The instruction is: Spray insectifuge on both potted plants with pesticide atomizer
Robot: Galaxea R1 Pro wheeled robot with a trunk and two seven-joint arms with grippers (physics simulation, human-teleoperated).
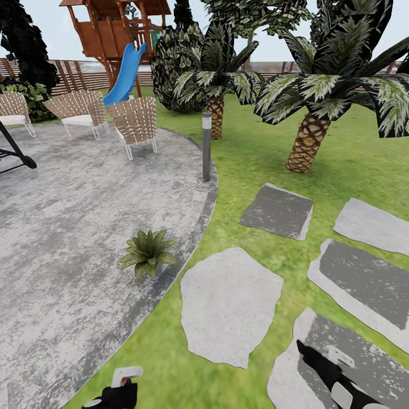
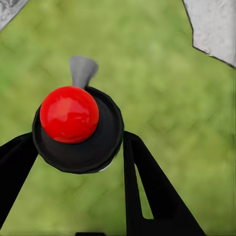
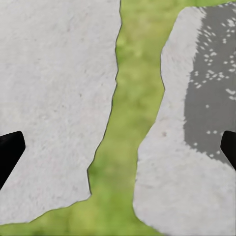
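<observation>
Head view: left end effector [image 1: 116,392] around pesticide atomizer [image 1: 126,376]

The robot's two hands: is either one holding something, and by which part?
The left hand holds the spray bottle, its fingers on either side just below the red-spotted top. The right hand is open over the stepping slabs, holding nothing.

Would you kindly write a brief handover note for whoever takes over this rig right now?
Left gripper: shut on the pesticide atomizer, held low over the lawn.
Right gripper: open, empty, above the stepping slabs.
One potted plant sits at the edge of the patio, ahead to the left.
Done: atomizer picked up.
Left: spray this plant, then find and spray the second.
</observation>
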